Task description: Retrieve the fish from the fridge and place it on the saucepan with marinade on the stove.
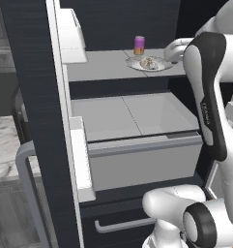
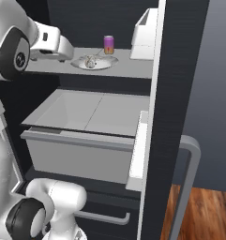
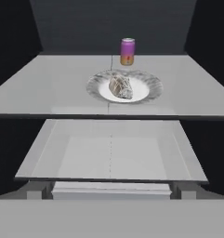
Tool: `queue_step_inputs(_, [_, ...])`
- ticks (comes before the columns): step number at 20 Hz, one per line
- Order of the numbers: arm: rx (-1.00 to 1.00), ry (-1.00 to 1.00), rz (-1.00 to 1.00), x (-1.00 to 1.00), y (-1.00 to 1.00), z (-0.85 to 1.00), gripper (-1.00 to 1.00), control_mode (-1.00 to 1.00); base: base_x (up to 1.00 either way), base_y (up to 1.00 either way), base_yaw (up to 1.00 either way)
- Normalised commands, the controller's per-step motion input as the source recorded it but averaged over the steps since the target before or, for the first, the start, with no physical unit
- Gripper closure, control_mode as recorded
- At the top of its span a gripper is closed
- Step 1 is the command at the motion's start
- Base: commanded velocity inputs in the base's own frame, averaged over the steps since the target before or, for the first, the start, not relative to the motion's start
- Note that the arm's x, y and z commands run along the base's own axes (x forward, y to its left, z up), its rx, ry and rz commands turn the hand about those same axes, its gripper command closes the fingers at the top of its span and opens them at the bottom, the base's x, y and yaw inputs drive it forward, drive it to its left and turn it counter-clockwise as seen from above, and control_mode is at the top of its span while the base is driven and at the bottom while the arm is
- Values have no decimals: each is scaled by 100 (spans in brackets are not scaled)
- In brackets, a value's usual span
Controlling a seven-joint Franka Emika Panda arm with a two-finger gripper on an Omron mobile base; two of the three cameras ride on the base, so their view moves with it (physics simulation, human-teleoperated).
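The fish (image 3: 120, 87) is a pale speckled oval lying on a shallow grey plate (image 3: 148, 88) on the upper shelf (image 1: 98, 65) of the open black fridge (image 1: 36, 97). The base views show the same fish (image 1: 149, 63) (image 2: 90, 62) on that plate. My gripper (image 1: 167, 53) (image 2: 71, 54) hovers at shelf height, just outside the shelf's front edge, a short way from the plate and not touching it. Its fingers are hidden, so its state is unclear. The saucepan and the stove are out of view.
A pink-and-yellow can (image 3: 127, 51) stands upright behind the plate. Below the shelf a grey drawer (image 1: 137, 160) is shut. The fridge doors (image 2: 180, 70), with white door bins (image 2: 145, 28), stand open on both sides. A marble counter (image 1: 2, 145) lies beyond one door.
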Motion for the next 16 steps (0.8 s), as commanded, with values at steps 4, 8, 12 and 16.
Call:
queue_step_inputs(4, [0, 8, 0, 33, 0, -3, -100, -100, 0, 0, 0])
queue_step_inputs(8, [0, 1, 0, 33, -3, -20, -100, -100, 0, 0, 0])
queue_step_inputs(12, [0, 0, 0, 28, -6, -29, -100, -100, 0, 0, 0])
queue_step_inputs(16, [0, 0, 0, 25, 0, -25, -100, -100, 0, 0, 0])
